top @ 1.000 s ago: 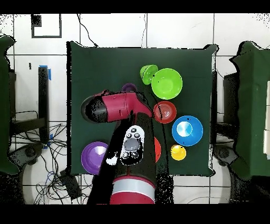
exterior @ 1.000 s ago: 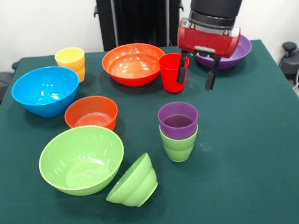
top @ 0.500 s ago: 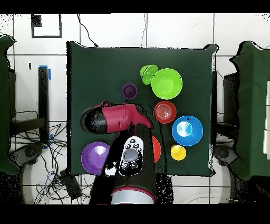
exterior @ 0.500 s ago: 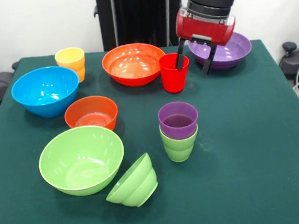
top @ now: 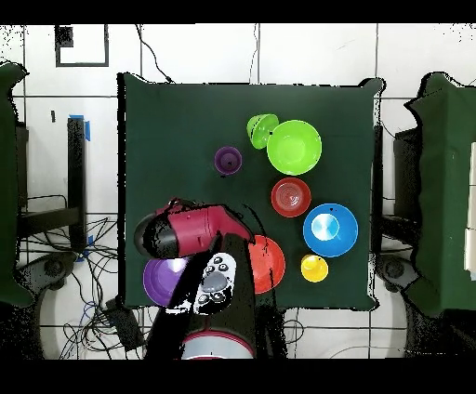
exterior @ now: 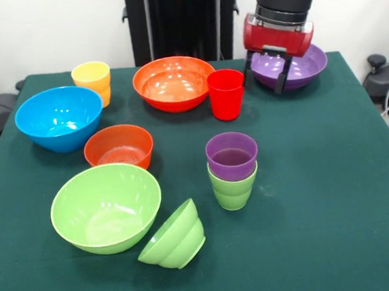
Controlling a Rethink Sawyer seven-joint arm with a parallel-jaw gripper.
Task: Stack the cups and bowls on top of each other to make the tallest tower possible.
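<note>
My gripper (exterior: 266, 78) hangs open and empty in front of the purple bowl (exterior: 301, 68), just right of the red cup (exterior: 226, 94) and apart from it. The red cup stands upright beside the large orange bowl (exterior: 174, 82). In the table's middle a purple cup (exterior: 231, 155) sits nested in a light green cup (exterior: 232, 192). A yellow cup (exterior: 92, 78) stands at the far left. In the overhead view the arm (top: 181, 232) covers the gripper and the red cup; the purple cup (top: 228, 160) shows.
A blue bowl (exterior: 59, 117), a small orange-red bowl (exterior: 118, 146) and a large light green bowl (exterior: 106, 206) line the left side. A small light green bowl (exterior: 173, 237) lies tipped on its side near the front. Cables lie on the floor beyond the table's right edge.
The gripper has drawn back from the red cup, moving right and toward the purple bowl. Its finger no longer overlaps the cup's rim. The cup stays in place.
</note>
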